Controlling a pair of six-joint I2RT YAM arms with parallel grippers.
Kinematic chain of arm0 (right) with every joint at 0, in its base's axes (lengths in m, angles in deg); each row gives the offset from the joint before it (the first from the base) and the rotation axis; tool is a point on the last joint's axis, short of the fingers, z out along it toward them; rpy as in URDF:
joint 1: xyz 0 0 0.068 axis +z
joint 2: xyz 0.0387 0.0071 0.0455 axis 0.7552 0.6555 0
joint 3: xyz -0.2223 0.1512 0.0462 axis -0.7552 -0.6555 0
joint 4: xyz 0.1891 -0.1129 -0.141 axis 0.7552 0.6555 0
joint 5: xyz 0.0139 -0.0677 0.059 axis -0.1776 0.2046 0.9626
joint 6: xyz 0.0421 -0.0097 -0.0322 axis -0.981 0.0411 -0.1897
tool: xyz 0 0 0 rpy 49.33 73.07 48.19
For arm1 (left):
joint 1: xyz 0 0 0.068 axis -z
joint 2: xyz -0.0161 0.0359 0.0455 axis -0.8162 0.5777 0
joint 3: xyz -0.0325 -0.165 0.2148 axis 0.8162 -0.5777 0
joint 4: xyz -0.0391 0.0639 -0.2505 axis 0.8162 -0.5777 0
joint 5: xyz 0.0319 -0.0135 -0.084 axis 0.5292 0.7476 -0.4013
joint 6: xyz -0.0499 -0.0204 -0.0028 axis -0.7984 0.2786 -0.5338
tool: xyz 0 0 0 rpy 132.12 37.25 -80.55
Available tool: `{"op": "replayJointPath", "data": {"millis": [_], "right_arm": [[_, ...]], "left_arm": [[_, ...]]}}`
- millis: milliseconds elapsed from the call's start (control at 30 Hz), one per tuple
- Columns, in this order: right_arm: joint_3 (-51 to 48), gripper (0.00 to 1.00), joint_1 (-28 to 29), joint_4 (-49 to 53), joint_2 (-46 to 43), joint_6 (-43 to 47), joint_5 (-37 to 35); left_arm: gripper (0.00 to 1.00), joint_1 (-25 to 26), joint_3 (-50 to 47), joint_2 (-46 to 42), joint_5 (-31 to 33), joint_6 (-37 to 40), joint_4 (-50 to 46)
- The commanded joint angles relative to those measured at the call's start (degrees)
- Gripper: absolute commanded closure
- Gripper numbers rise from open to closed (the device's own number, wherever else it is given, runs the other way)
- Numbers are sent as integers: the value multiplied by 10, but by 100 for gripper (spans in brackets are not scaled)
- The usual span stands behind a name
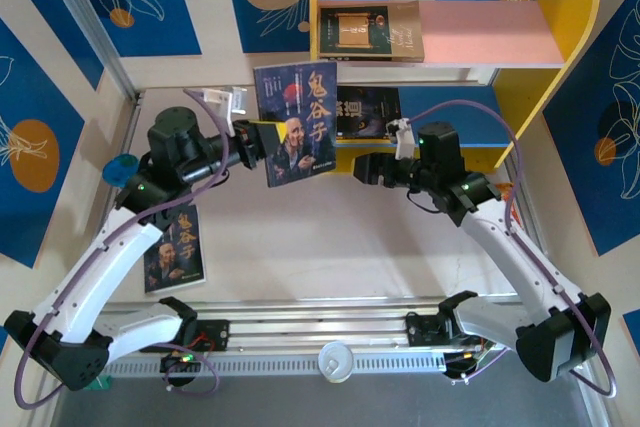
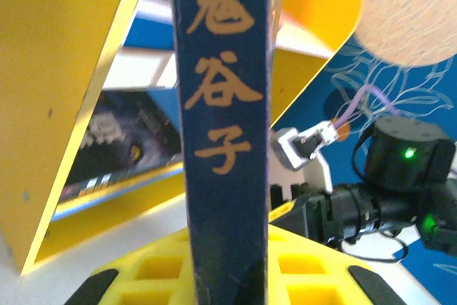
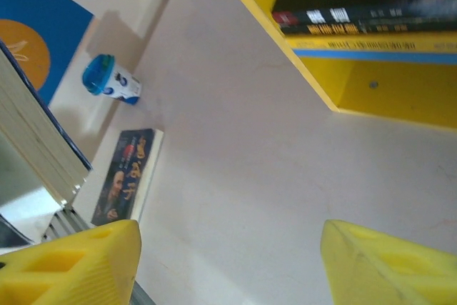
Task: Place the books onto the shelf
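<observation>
While the left gripper (image 1: 262, 137) reaches toward the shelf (image 1: 570, 7), it is clamped on the spine edge of the held book (image 1: 297, 122), a dark paperback with a bearded man on its cover. The held book is raised off the surface (image 1: 400, 237) in front of the left end of the shelf, with its cover facing the overhead camera. In the left wrist view, the spine rises upright between the yellow fingers (image 2: 307, 269) of that gripper.

The right gripper (image 1: 358, 168) hangs above the surface, just in front of the blue lower board (image 1: 450, 112). It is near the right edge of the held book but apart from it. Its fingers (image 3: 78, 262) stand wide apart with nothing between them.

The brown book (image 1: 372, 32) lies flat at the left end of the pink upper board (image 1: 480, 32). The dark books (image 1: 365, 112) lie stacked on the blue lower board; the right wrist view shows two spines there. A second bearded-man book (image 1: 174, 247) lies flat on the surface beside the left arm, well apart from the shelf. A blue cup (image 1: 120, 169) sits near the left edge of the surface.
</observation>
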Motion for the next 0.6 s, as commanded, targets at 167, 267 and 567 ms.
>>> {"op": "replayJointPath", "data": {"millis": [167, 267, 567], "right_arm": [[70, 29, -32, -35, -19, -8, 94], [104, 28, -39, -56, -15, -18, 121], [219, 22, -65, -162, 26, -91, 204]], "left_arm": [[100, 5, 139, 34, -40, 12, 179], [100, 7, 183, 56, -26, 14, 202], [100, 22, 213, 118, 62, 8, 367]]}}
